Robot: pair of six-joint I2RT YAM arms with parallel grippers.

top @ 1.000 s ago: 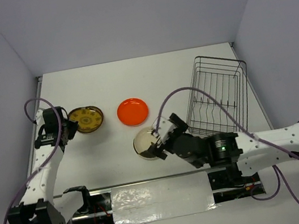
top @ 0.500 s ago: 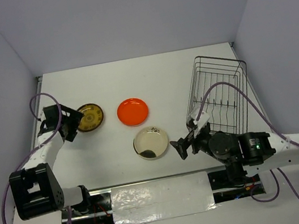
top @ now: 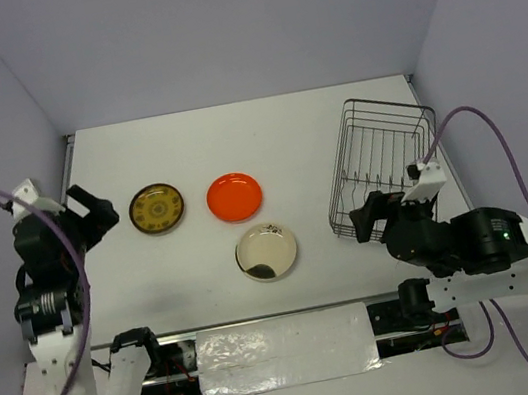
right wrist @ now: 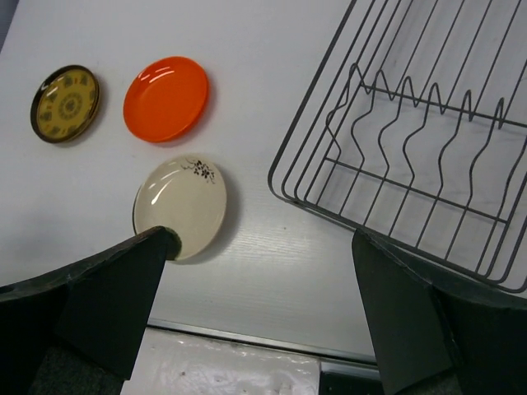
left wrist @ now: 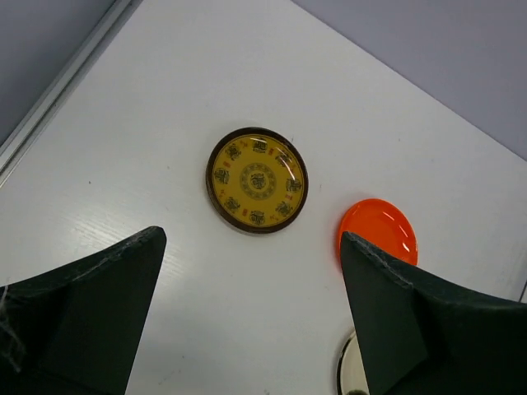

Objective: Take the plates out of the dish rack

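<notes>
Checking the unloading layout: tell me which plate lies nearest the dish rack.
The cream plate with the dark patch; the orange plate and yellow-centred plate lie farther left.

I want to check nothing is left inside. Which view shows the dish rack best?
The right wrist view: the dish rack fills its right side, close up, no plate between its rods. Top external shows it smaller, near edge partly behind the right gripper. Left wrist misses it.

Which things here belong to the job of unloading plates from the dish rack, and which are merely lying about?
Belonging to the job: orange plate, brown plate with yellow centre, cream plate, all flat on the table; dish rack, holding no plates.
Merely there: purple cable, crinkled clear sheet at the near edge.
</notes>
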